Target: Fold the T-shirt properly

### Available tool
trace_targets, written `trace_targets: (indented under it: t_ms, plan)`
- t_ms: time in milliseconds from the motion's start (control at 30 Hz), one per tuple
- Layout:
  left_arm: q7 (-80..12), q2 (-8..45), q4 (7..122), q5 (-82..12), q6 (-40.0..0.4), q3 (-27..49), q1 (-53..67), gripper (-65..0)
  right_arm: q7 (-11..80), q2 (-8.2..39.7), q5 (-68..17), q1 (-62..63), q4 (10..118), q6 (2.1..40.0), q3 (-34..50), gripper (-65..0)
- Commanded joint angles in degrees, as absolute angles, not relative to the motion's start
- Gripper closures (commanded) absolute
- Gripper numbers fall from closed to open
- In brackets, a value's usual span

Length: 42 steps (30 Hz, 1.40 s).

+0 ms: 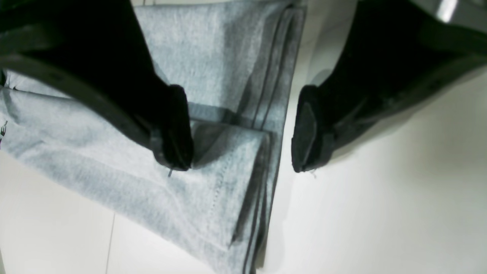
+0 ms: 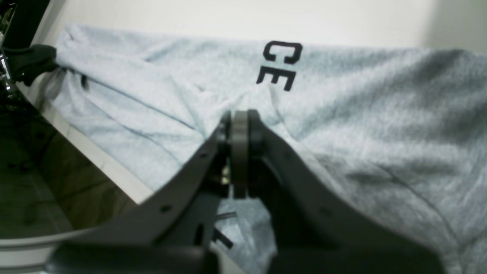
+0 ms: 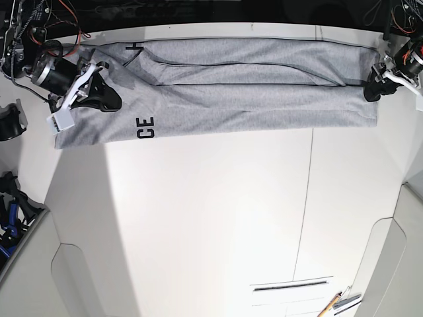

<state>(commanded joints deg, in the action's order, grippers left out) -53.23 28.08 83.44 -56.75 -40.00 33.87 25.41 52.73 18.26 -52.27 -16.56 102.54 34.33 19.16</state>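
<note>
Beneath our right gripper [image 2: 239, 121]'s closed jaws, the T-shirt [image 3: 218, 99] lies as a long band along the table [image 3: 211, 218]'s far edge; we judge neither end is held for a fold. Our left gripper [image 1: 243, 129] straddles its opposite hem, jaws apart. Tools [image 3: 340, 302] lie well clear.

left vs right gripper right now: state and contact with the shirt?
The left gripper is open, its fingers spread either side of the folded edge of the T-shirt. The right gripper is shut, fingers pressed together, seemingly holding nothing, hovering over the cloth near the black "CE" lettering.
In the base view they sit at opposite ends of the shirt, left at the plain end, right at the printed end.
Both are black-fingered and low over the fabric.
</note>
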Motion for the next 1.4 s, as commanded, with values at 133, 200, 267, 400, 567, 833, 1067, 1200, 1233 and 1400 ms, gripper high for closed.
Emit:
trace_targets:
  t_ms: [133,200,267,400,567,833,1067,1200,1233,1400]
  plan:
    - [-53.47,27.83,83.44,-56.75,-40.0,33.85,25.41,-45.3,52.73,18.26,-52.27,-16.56,102.54,34.33,19.16,0.0]
    - [-53.63,27.44,83.44,-56.77,-40.0,33.69,25.41,-45.3,52.75,18.26,-52.25,-16.56,102.54,34.3,19.16,0.0]
    - [-53.63,27.31,83.44,-56.77,-40.0,33.58,25.41,-45.3,52.73,18.26,-52.27,-16.56,102.54,34.33,19.16,0.0]
    - [-54.3,27.31,83.44,-56.75,-40.0,32.99,25.41,-45.3,52.75,18.26,-52.27,-16.56,102.54,34.3,19.16,0.0]
    - [-54.52,27.33,83.44,-56.71,-40.0,30.26,25.41,-45.3,52.75,18.26,-52.29,-16.56,102.54,34.3,19.16,0.0]
    - [-54.61,27.33,83.44,-56.73,-40.0,27.77,25.39,-42.8,52.77,18.26,-52.27,-16.56,102.54,34.33,19.16,0.0]
    - [-48.51,27.49,83.46,-56.71,-40.0,27.77,25.39,0.0,52.77,18.26,-52.27,-16.56,102.54,34.3,19.16,0.0]
    - [-47.35,28.27,84.05,-54.94,-40.0,28.77,24.14,0.0,52.75,18.26,-52.29,-16.56,102.54,34.3,19.16,0.0]
    - [-47.35,28.47,84.38,-54.26,-40.0,29.39,23.38,0.0,52.77,18.28,-52.29,-16.56,102.54,34.3,19.16,0.0]
    - [-47.4,30.37,87.81,-46.5,-38.17,30.13,19.79,0.0,52.77,18.28,-52.31,-16.53,102.54,34.3,19.16,0.0]
